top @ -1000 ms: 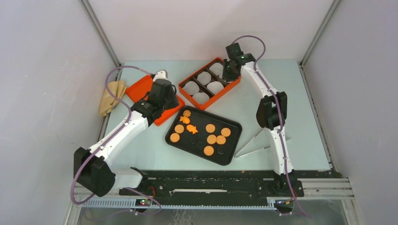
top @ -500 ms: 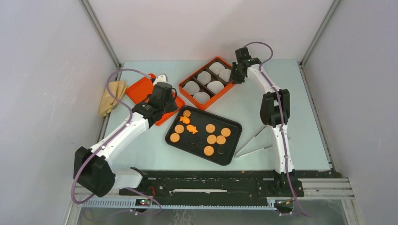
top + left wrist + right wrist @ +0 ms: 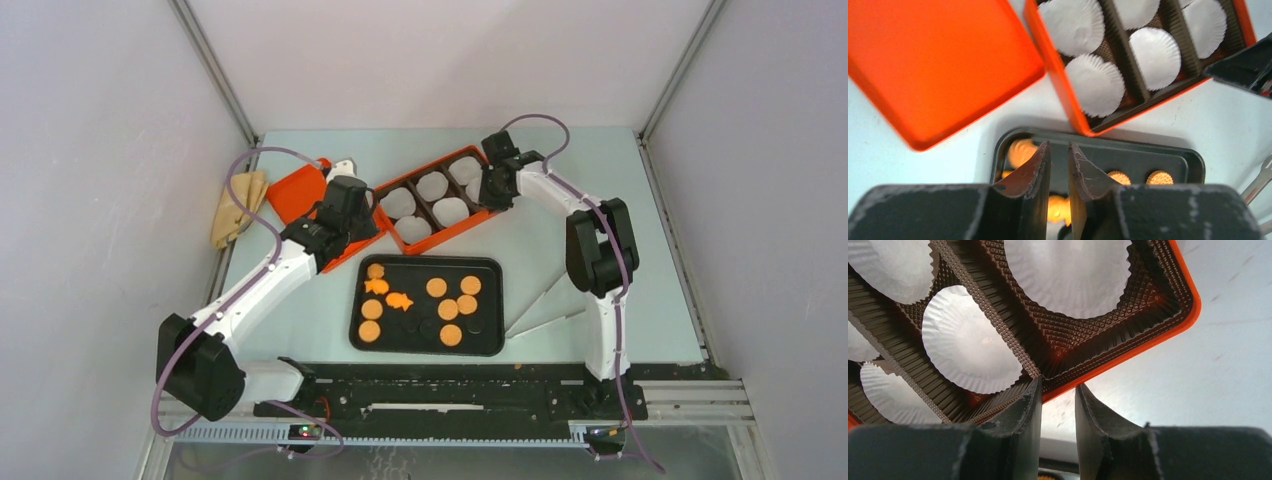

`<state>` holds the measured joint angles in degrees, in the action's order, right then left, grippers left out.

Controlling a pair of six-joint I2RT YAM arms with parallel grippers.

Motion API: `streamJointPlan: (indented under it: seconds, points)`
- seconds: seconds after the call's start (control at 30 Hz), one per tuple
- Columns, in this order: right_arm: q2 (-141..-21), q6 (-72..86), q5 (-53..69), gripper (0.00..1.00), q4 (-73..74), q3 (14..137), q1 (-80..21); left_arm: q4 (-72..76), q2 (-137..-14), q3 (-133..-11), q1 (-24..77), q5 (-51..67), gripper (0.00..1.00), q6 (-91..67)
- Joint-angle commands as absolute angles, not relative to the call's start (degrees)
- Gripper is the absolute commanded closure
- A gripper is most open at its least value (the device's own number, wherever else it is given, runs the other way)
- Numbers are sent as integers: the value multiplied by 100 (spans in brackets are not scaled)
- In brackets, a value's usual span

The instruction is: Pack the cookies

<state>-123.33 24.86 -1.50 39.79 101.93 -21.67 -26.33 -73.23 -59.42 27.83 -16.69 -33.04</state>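
Note:
The cookies (image 3: pixel 436 287) lie on a black tray (image 3: pixel 492 303): several round orange ones, two fish-shaped (image 3: pixel 400 301) and a few dark ones (image 3: pixel 476 325). Behind it stands the orange box (image 3: pixel 447 232) with white liners in its compartments. My right gripper (image 3: pixel 487 195) is at the box's right end. In the right wrist view its jaws (image 3: pixel 1058 385) straddle the orange rim (image 3: pixel 1148 342), narrowly apart, one finger inside, one outside. My left gripper (image 3: pixel 362 228) hovers between lid and box. In the left wrist view it (image 3: pixel 1059 145) is nearly closed and empty over the tray's far edge (image 3: pixel 1148 160), with cookies (image 3: pixel 1160 177) below.
The orange lid (image 3: pixel 300 188) lies open side up at the left, partly under my left arm; it also shows in the left wrist view (image 3: pixel 933 65). A tan cloth (image 3: pixel 237 205) lies at the far left edge. Metal tongs (image 3: pixel 545 310) lie right of the tray.
My right gripper came down at the box's right end and moved nearer with the box. The tray turned square and slid nearer. My left arm barely moved.

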Motion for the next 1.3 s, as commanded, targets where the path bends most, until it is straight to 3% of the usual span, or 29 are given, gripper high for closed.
streamJointPlan:
  seconds: [0.0, 0.17, 0.33, 0.47, 0.57, 0.73, 0.93, 1.27]
  points:
    - [-12010, 2249, 151, 67, 4594, 9458, -2907, -2618, -7031, -5819, 2789, -1733, 76, -3273]
    - [-11750, 2404, 223, 66, 4491, 8976, -3274, -2619, -6898, -5717, 2787, -1750, 76, -3302]
    - [-11719, 2520, -196, 58, 4482, 9113, -3322, -2567, -6822, -5604, 2787, -1740, 76, -3379]
    - [-11528, 2565, -736, 30, 4418, 9286, -3331, -2521, -6658, -5517, 2822, -1685, 76, -3454]
    - [-11228, 2562, -902, 15, 4335, 9294, -3339, -2665, -6555, -5593, 3058, -1728, 77, -3478]
    - [-10506, 2541, -1591, 16, 4539, 9204, -3543, -3238, -6618, -5646, 3917, -2141, 79, -3685]
    - [-9544, 2530, -1853, 35, 4752, 8605, -3839, -3247, -6791, -4785, 4260, -1764, 89, -4256]
    - [-8479, 2818, -1425, 33, 4786, 7627, -3956, -2492, -7812, -4244, 4456, -1425, 92, -4582]
